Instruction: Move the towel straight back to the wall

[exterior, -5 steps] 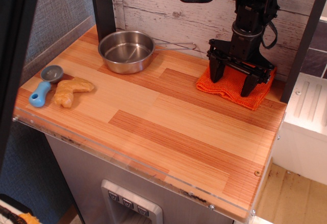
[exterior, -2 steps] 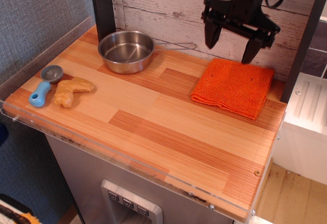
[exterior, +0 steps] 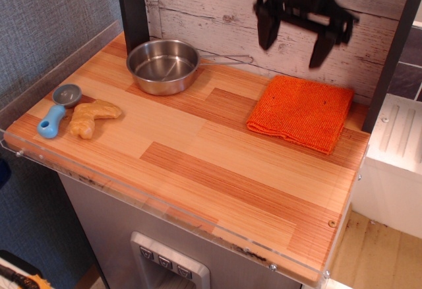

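Observation:
The bright orange towel [exterior: 300,113] lies flat on the wooden tabletop at the back right, its far edge close to the whitewashed plank wall [exterior: 217,5]. My black gripper [exterior: 294,43] hangs in the air above the towel's far edge, in front of the wall. Its two fingers are spread wide and hold nothing. It does not touch the towel.
A steel pan [exterior: 163,66] with a long thin handle stands at the back left. A blue-handled scoop [exterior: 58,107] and a tan ginger-shaped piece [exterior: 92,117] lie at the left edge. Dark posts stand at the back left [exterior: 132,8] and far right [exterior: 392,51].
The gripper was down on the towel a second ago. It has let go, risen well above it and shifted slightly left. The towel now lies flat.

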`<state>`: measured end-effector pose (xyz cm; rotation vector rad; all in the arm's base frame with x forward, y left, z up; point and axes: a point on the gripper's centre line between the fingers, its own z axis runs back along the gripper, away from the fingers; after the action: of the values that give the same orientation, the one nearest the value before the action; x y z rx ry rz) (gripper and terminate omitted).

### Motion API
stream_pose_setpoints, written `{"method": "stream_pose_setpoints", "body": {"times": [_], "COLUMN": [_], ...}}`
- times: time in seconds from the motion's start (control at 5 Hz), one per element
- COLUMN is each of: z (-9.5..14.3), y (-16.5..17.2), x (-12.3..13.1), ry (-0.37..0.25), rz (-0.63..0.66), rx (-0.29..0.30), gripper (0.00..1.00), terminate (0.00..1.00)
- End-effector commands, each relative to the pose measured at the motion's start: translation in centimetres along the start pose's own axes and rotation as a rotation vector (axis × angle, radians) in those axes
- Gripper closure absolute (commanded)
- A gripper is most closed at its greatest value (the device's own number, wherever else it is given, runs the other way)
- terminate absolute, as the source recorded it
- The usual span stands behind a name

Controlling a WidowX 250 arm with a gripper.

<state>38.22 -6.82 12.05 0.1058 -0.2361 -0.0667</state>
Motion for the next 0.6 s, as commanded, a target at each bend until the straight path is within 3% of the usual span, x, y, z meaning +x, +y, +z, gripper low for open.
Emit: {"method": "stream_pose_setpoints", "body": {"times": [0.0, 0.4], "z": [3.5, 2.4], "y": [3.1, 5.8], "x": [-5.0, -7.9], "ry": [-0.048, -0.013], "rz": [0.004, -0.028], "rx": [-0.027, -0.052], "gripper": [0.0, 0.0], "terminate": [0.0, 0.0]}}
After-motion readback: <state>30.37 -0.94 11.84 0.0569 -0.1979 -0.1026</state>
